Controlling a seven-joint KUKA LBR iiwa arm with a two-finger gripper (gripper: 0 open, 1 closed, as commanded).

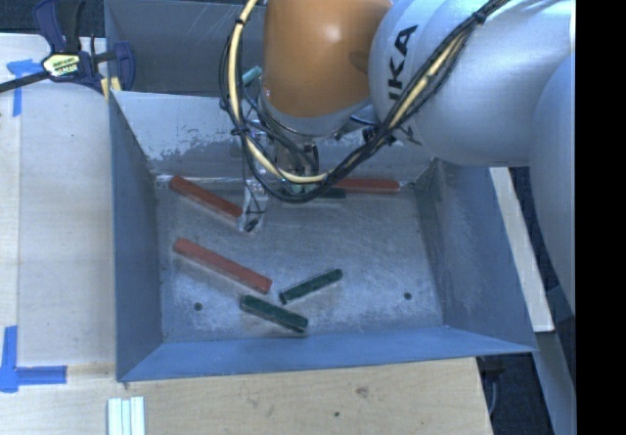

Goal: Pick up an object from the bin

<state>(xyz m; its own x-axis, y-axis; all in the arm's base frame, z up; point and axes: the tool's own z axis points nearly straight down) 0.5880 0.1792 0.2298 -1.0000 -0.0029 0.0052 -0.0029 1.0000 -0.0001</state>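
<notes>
My gripper (252, 216) hangs below the arm's wrist at the back left of the bin floor. It is right at the right-hand end of a red flat stick (203, 196) that lies slanted near the back left corner. I cannot tell whether it touches that stick. A second, longer red stick (222, 265) lies slanted just in front of the gripper, apart from it.
Two dark green sticks (311, 285) (274, 314) lie near the front middle of the bin. Another red stick (370, 186) rests along the back wall on the right, partly under the arm. The arm and its cables cover the back middle.
</notes>
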